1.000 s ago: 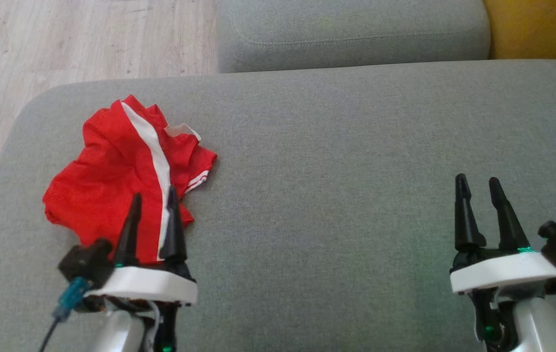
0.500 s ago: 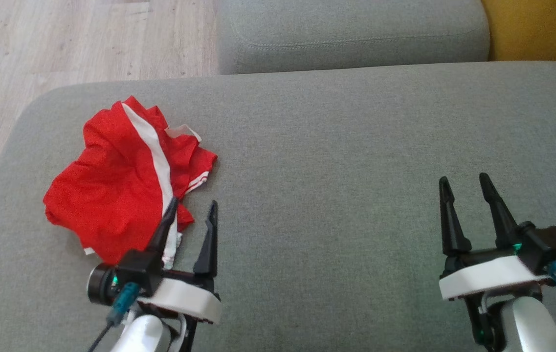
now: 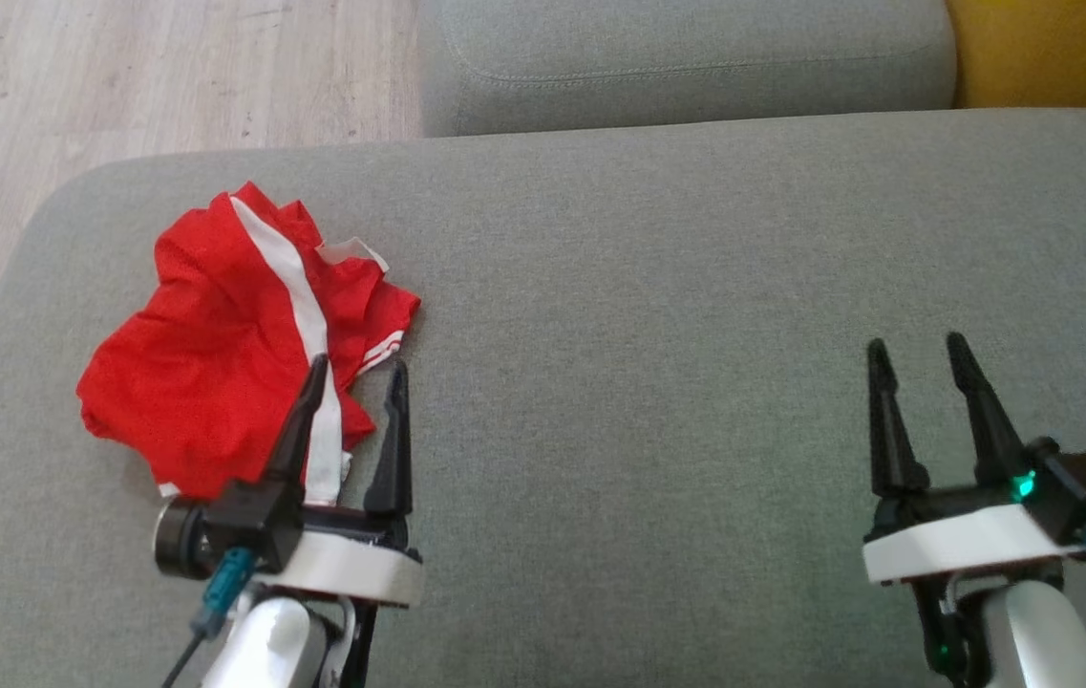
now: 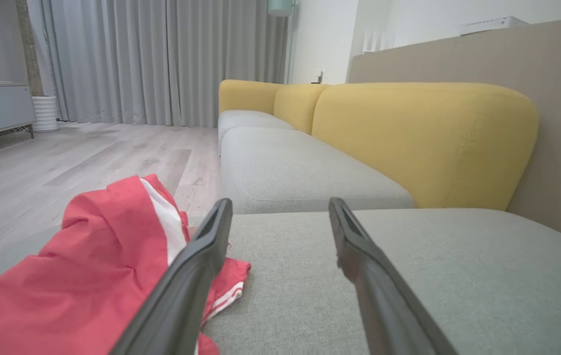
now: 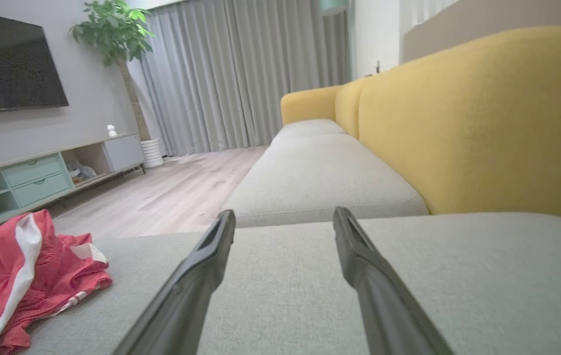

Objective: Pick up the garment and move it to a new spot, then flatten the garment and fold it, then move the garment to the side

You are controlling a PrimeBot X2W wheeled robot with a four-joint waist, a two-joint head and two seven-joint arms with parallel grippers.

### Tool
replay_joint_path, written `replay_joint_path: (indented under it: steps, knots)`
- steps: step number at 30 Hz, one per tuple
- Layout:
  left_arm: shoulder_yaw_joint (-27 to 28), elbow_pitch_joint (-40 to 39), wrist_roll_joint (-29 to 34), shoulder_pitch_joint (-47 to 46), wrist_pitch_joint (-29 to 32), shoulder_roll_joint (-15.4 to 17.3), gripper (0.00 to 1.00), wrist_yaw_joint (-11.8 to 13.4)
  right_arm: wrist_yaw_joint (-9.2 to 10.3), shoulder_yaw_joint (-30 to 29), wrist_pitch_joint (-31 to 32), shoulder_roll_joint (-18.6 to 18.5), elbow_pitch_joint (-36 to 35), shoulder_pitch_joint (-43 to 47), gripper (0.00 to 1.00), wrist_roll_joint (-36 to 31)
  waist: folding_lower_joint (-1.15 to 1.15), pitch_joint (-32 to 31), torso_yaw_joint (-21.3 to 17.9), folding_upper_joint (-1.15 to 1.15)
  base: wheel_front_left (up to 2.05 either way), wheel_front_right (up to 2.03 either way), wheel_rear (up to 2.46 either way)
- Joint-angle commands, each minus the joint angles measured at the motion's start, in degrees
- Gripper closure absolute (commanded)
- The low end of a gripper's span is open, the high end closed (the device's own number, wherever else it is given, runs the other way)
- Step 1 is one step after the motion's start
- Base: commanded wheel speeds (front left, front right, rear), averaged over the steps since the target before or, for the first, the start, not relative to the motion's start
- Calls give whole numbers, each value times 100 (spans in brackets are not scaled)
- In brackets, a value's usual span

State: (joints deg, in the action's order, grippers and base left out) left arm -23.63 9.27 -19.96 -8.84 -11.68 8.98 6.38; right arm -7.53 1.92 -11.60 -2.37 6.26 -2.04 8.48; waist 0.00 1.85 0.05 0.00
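The garment [image 3: 218, 354] is red with white stripes and lies crumpled on the left part of the grey sofa seat [image 3: 657, 315]. In the left wrist view the garment [image 4: 88, 271] fills the lower left, and in the right wrist view it [image 5: 23, 276] sits at the far left. My left gripper [image 3: 358, 365] hovers open over the garment's right near edge, one finger above the red cloth and the other above bare seat. My right gripper [image 3: 917, 344] is open and empty over the seat's right side, far from the garment.
A second grey seat cushion [image 3: 686, 57] lies beyond, with the yellow backrest [image 4: 423, 138] to the right. Wooden floor [image 3: 122, 76] borders the seat's left edge. A TV cabinet [image 5: 38, 172] and curtains stand across the room.
My left gripper drew back, swung right off the garment's middle, then edged back towards its right edge. The right gripper shifted slightly. The garment has not moved.
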Motion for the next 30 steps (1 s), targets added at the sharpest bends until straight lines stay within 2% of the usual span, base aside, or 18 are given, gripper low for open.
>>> replay_joint_path:
  steps: [1,7,12,17,24,30]
  knots:
    - [195,-17,221,-85,-84,51,0,-92,4,72,-95,-46,-41,-101,0,56,0,-6,4,0,0,0,0]
    - [196,561,444,-8,-186,-71,0,-308,4,268,-195,-48,509,-92,0,550,0,-9,7,0,0,0,0]
    - [232,719,746,-46,-271,-157,0,-426,4,405,-280,-50,821,-172,0,476,0,7,25,0,0,0,0]
    - [271,728,1007,-54,-331,-220,0,-494,4,456,-340,-51,906,-230,0,270,0,7,38,0,0,0,0]
    - [515,680,988,14,-331,-357,0,-637,4,478,-340,-51,943,-252,0,265,0,-40,73,0,0,0,0]
    - [664,746,949,72,-331,-458,0,-772,4,623,-340,-51,941,-175,0,294,0,-138,325,0,0,0,0]
